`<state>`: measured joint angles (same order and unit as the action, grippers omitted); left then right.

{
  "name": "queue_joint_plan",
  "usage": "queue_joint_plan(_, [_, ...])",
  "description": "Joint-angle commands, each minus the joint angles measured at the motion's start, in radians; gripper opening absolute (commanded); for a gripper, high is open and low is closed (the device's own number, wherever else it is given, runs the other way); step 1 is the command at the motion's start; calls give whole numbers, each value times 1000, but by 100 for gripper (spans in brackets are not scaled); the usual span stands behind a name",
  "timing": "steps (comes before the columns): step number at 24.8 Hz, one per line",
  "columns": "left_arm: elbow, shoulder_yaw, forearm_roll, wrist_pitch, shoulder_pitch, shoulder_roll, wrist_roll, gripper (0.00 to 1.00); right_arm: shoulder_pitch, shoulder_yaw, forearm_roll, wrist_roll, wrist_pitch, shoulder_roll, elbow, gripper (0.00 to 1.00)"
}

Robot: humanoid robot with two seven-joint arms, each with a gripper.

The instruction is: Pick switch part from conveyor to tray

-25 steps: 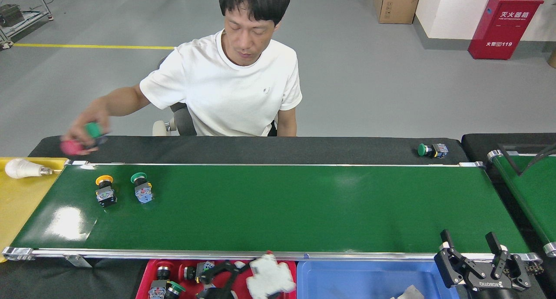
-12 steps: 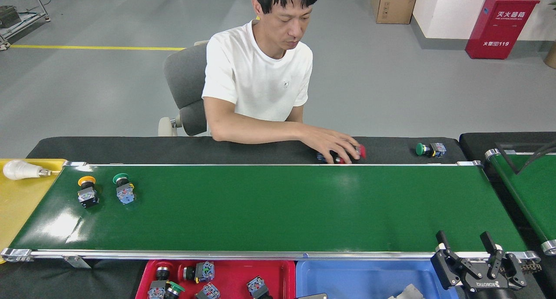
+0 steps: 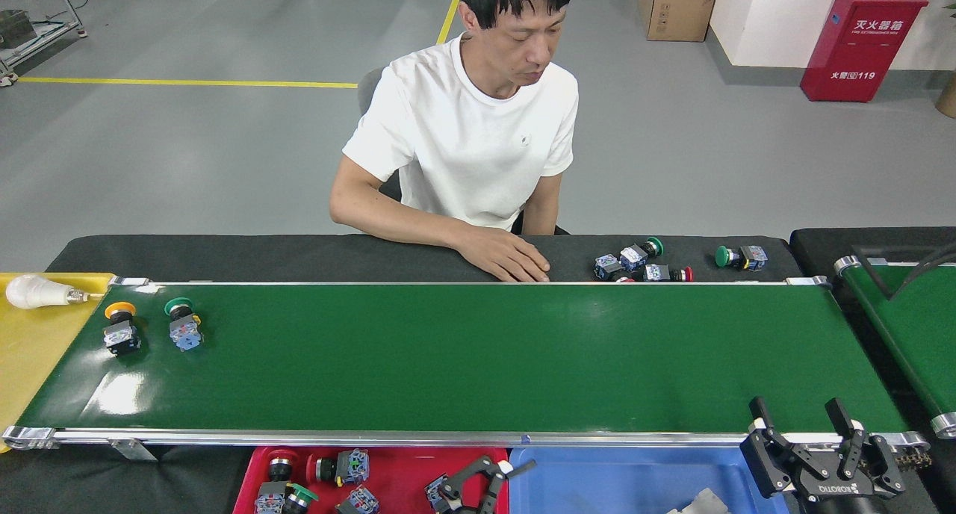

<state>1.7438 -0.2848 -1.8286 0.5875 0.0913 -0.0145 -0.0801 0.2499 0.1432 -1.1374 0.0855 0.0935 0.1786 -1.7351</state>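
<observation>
Two switch parts sit far left on the conveyor point(image 3: 478, 357): yellow-capped switch point(image 3: 120, 327) and green-capped switch point(image 3: 182, 322), caps toward the top of frame, bodies toward the bottom. Left gripper point(image 3: 502, 475) is bottom centre over the red tray point(image 3: 403, 469), fingers spread, empty, and nearer. Right gripper point(image 3: 805, 415), bottom right, wide open, well apart from both. Targets lie up-left of the left claw

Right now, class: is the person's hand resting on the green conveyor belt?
No: the hand lies on the black strip behind the conveyor, beyond its far silver rail.
</observation>
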Motion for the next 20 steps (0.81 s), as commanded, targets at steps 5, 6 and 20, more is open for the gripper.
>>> queue_joint_plan(5, [2, 401, 233, 17, 28, -13, 53, 100, -4, 4, -1, 0, -6, -4, -11, 99])
queue_joint_plan(6, [-6, 475, 264, 17, 44, -10, 59, 100, -4, 4, -1, 0, -6, -5, -11, 99])
queue_joint_plan(20, [-219, 793, 390, 12, 64, -47, 46, 100, -4, 4, -1, -7, -12, -18, -14, 99])
